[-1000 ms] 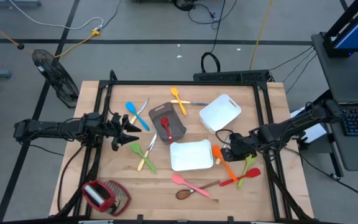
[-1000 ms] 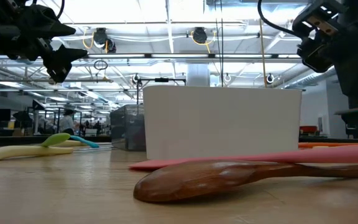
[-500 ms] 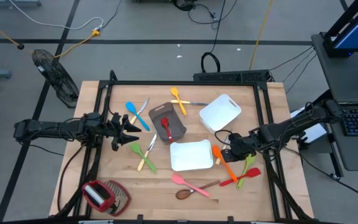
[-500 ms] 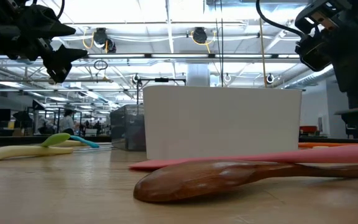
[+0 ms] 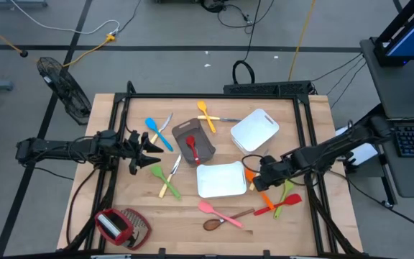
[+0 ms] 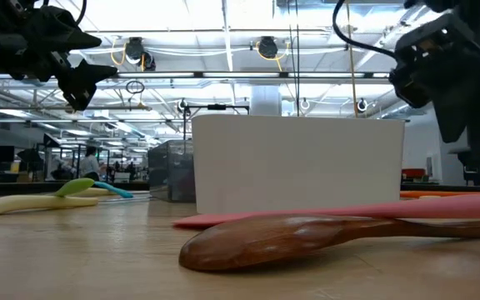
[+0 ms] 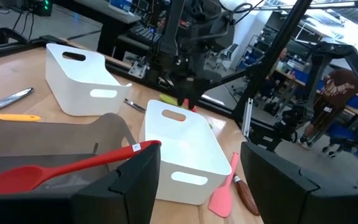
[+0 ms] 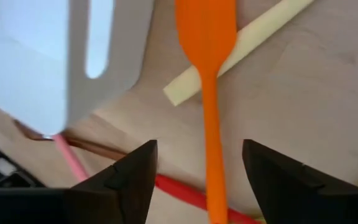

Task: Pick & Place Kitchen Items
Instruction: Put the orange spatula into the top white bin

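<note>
I'm hovering the right end effector (image 5: 256, 175), jaws part open, over the orange spatula (image 8: 207, 74) beside the white tray (image 5: 221, 180) near the surface's right edge, risking snagging the pale handle (image 8: 241, 51) crossed beneath; left end effector (image 5: 152, 152) is waiting open near the left edge.

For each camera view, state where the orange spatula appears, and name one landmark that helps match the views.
High view: orange spatula right of the nearer white tray, under the right gripper.
Low view: cannot tell.
Left wrist view: not seen.
Right wrist view: centre, between the fingers.
Landmark: that white tray.
</note>
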Controlling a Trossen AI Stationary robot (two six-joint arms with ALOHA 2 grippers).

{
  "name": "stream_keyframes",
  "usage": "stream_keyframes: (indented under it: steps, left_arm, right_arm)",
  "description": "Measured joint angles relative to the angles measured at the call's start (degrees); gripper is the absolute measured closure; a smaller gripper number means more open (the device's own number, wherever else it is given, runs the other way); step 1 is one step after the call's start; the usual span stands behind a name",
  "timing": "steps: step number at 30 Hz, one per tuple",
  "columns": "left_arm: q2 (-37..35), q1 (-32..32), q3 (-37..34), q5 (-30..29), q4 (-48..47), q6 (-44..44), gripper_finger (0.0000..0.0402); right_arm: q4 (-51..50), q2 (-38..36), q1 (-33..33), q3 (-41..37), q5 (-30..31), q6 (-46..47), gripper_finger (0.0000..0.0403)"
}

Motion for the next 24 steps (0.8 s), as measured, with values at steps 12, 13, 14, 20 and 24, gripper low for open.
stream_keyframes:
  steps: [12, 13, 14, 20, 24]
  left_arm:
    - [0.0, 0.0, 0.0, 0.0, -0.3, 0.1, 0.0174]
    - [0.0, 0.0, 0.0, 0.0, -0.4, 0.1, 0.0174]
    - [0.0, 0.0, 0.0, 0.0, -0.4, 0.0, 0.0174]
    - [0.0, 0.0, 0.0, 0.0, -0.4, 0.1, 0.0174]
    - [0.0, 0.0, 0.0, 0.0, -0.4, 0.1, 0.0174]
  right_arm:
    - [2.5, 7.9, 0.2, 0.0, -4.1, -4.4, 0.0179]
    - [2.6, 8.6, 0.4, 0.0, -4.7, -4.4, 0.0179]
    - [2.8, 9.3, 0.7, 0.0, -5.0, -4.5, 0.0179]
    - [3.3, 12.8, 2.9, 0.0, -4.9, -4.0, 0.0183]
    - [3.3, 14.8, 3.5, 0.2, -4.7, -3.9, 0.0184]
